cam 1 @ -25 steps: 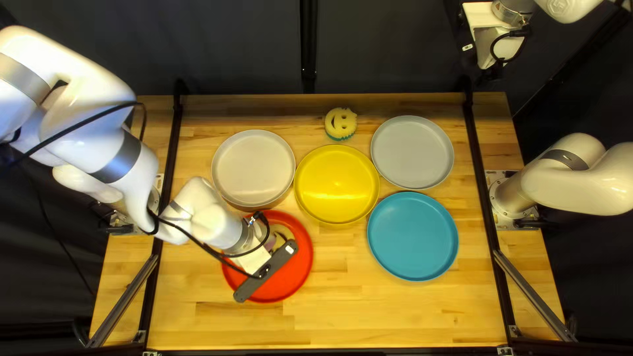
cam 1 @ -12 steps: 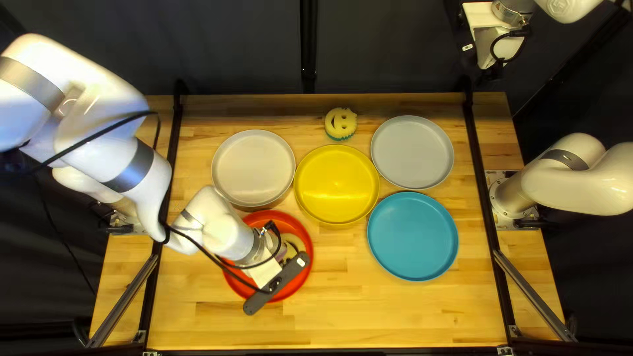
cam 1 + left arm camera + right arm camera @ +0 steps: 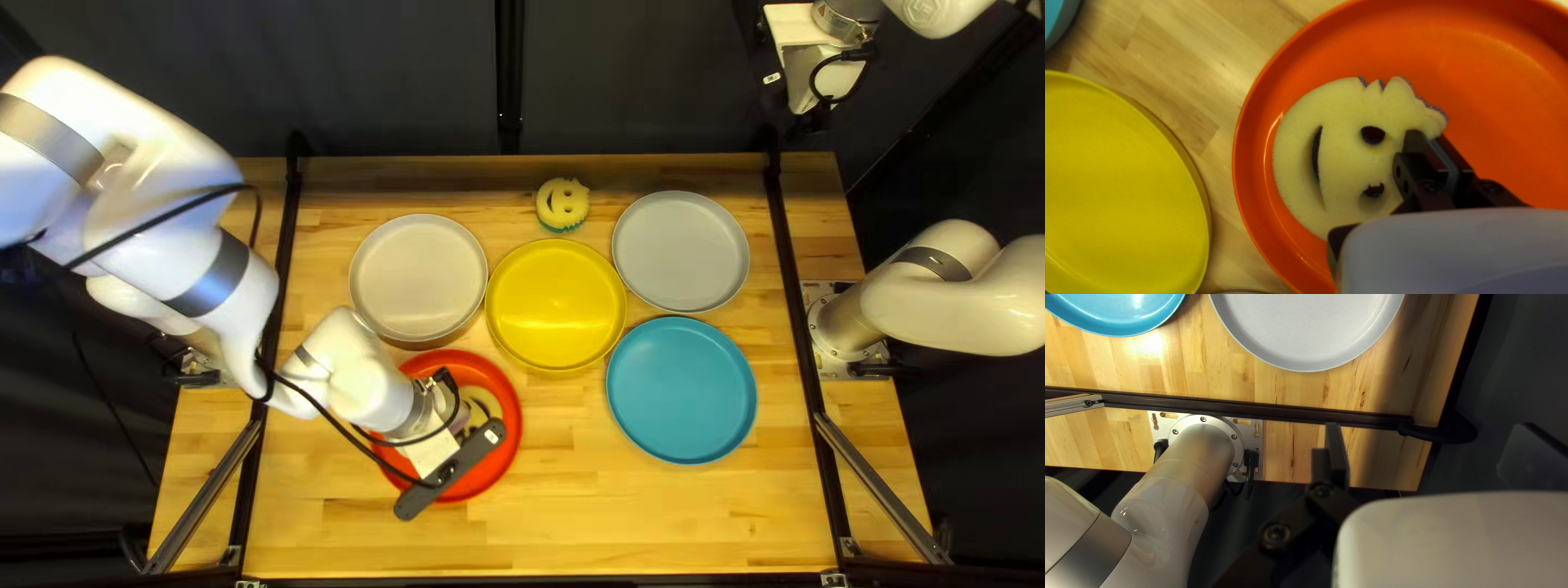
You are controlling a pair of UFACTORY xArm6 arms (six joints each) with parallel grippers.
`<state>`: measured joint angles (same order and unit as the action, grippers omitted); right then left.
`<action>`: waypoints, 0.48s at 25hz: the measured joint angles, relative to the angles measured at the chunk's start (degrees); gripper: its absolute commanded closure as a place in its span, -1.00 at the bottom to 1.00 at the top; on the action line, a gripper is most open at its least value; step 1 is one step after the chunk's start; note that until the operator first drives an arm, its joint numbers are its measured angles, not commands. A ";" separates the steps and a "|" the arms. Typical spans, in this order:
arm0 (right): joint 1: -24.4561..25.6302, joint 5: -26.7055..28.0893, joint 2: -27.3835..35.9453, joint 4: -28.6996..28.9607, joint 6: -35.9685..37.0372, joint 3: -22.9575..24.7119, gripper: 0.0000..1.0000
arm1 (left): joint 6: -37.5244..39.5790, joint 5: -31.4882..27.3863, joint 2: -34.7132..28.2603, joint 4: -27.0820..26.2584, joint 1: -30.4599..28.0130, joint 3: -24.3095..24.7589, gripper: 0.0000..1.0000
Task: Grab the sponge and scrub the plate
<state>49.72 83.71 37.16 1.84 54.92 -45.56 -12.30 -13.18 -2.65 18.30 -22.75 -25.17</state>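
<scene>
Smiley sponge (image 3: 563, 203) near table's (image 3: 610, 512) far edge, just beyond yellow plate (image 3: 556, 305); yellow plate between beige plate (image 3: 418, 277) and grey plate (image 3: 680, 252), blue plate (image 3: 681, 390) nearer.

Five plates (image 3: 556, 305), two sponges (image 3: 1342, 158), two arms (image 3: 218, 267).

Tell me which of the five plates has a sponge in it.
The red plate, the only red one, nearest the table's near edge at the left of the top left view. A yellow smiley-face sponge is in it, by my left gripper.
</scene>
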 measured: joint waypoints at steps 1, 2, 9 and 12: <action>0.00 0.00 0.00 0.00 0.00 0.00 -1.00 | -0.12 0.09 -0.73 -0.30 0.21 0.95 1.00; 0.00 0.00 0.00 0.00 0.00 0.00 -1.00 | -0.16 0.19 -1.24 -0.56 0.33 1.62 1.00; 0.00 0.00 0.00 0.00 0.00 0.00 -1.00 | 3.77 -0.57 0.34 0.74 -2.05 -0.46 1.00; 0.00 0.00 0.00 0.00 0.00 0.00 -1.00 | 6.45 -0.86 2.31 2.42 -3.58 -2.55 1.00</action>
<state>49.72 83.71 37.16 1.84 54.92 -45.56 -5.84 -14.04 -0.34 20.72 -26.33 -27.71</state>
